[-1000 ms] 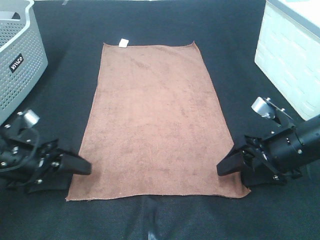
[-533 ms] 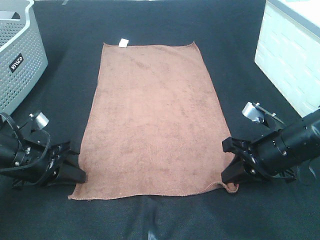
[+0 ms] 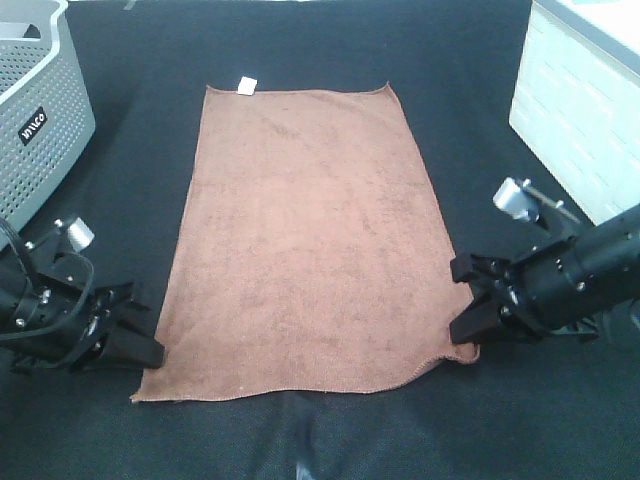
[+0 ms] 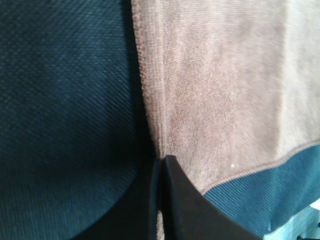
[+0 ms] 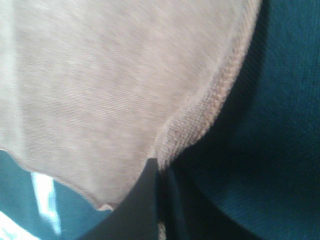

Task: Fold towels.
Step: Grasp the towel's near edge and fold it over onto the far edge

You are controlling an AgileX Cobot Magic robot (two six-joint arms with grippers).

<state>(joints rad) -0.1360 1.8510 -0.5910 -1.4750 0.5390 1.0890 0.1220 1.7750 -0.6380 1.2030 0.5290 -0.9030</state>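
Reddish-brown towel (image 3: 305, 230) spread flat on black mat (image 3: 300, 440), white tag (image 3: 247, 84) at far end. Left gripper (image 3: 148, 340) pinched tight on near-left edge. Right gripper (image 3: 462, 312) clamped on near-right corner, hem curving inward there.

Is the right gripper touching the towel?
Touching. The right wrist view shows the right gripper pinching the towel at its bunched edge, with no gap.

towel (image 3: 310, 235) flat on table (image 3: 300, 40); basket (image 3: 40, 110) far left, box (image 3: 580, 120) far right; left gripper (image 3: 150, 352), right gripper (image 3: 462, 332) at near corners
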